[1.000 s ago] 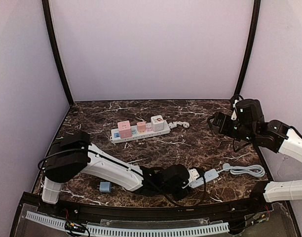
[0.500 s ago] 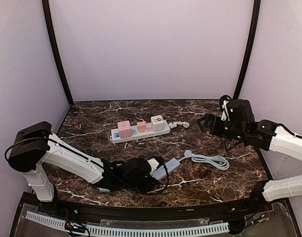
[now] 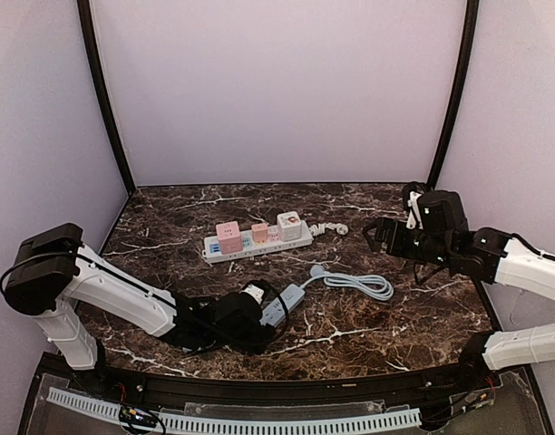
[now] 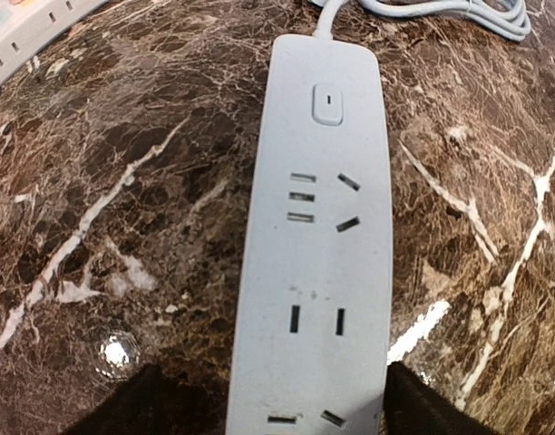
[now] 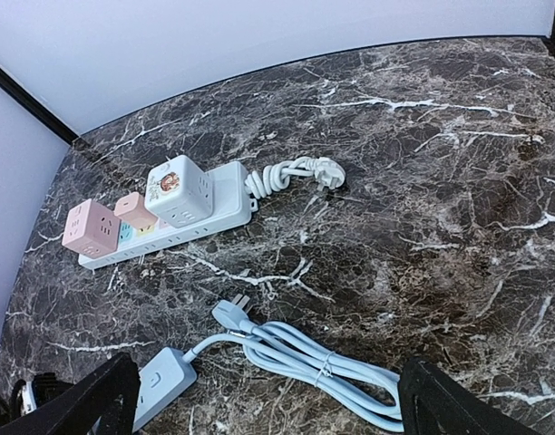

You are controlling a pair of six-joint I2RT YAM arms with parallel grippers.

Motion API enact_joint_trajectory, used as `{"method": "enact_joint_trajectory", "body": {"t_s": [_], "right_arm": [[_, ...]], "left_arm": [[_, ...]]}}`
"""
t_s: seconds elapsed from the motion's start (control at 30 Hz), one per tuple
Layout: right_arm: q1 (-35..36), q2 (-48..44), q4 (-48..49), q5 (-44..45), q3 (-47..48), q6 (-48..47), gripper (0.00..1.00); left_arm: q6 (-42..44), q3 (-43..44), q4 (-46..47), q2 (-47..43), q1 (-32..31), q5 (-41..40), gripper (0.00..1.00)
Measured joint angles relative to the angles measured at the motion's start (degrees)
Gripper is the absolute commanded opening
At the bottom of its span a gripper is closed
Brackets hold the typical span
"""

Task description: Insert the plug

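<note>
A light blue power strip (image 3: 284, 302) lies at the front middle of the table, and its bundled cable (image 3: 357, 284) ends in a three-pin plug (image 3: 317, 270) that rests loose on the marble. My left gripper (image 3: 258, 314) is open and straddles the strip's near end. In the left wrist view the strip (image 4: 318, 227) runs between the two dark fingers (image 4: 146, 408), sockets facing up. My right gripper (image 3: 379, 233) hovers open at the right with nothing in it. From its wrist view the plug (image 5: 230, 314) lies below and ahead, with the cable (image 5: 336, 367) between its fingers (image 5: 87, 403).
A white power strip (image 3: 259, 243) lies at the back middle. On it stand pink cube adapters (image 3: 228, 236) and a white cube adapter (image 3: 289, 224), and its coiled cord (image 3: 327, 228) trails right. Black frame posts and lilac walls enclose the table.
My left arm dragged the blue strip and its cable leftward along the front, then opened its jaws. My right gripper drifted a little left and lower.
</note>
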Motion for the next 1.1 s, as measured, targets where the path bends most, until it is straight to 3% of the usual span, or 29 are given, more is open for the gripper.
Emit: {"method": "enact_joint_trajectory", "body": {"t_s": [0.03,0.1,0.27,0.53,0.73,0.97,1.1], "right_arm": [[0.0,-0.61,-0.02,0.0,-0.33,-0.07,0.99],[0.0,-1.62,-0.02,0.0,-0.7,-0.13,0.99],[0.0,-3.5,-0.13,0.02,-0.74,-0.35,0.99],[0.0,-6.71,-0.72,0.0,-1.38,-0.44,0.99],[0.0,-7.96,-0.87,-0.26,-1.86,-0.46,0.99],[0.0,-7.15,-0.09,-1.95,-3.02,-0.46,0.99],[0.0,-6.54,0.2,-2.95,-3.3,-0.5,0.99]], "left_arm": [[-0.35,0.02,-0.15,-0.11,0.04,-0.02,0.97],[-0.7,0.26,-1.27,-0.57,0.02,0.22,0.98],[-1.84,0.74,-10.4,-3.93,-0.52,0.0,0.99],[-6.03,0.9,-29.22,-18.08,-0.96,-4.2,0.95],[-7.87,-3.19,-39.04,-23.63,-0.94,-0.92,0.95],[-7.1,-4.79,-46.25,-30.64,-1.33,1.68,0.94],[-6.47,-4.83,-46.9,-29.92,-1.29,1.22,0.95]]}}
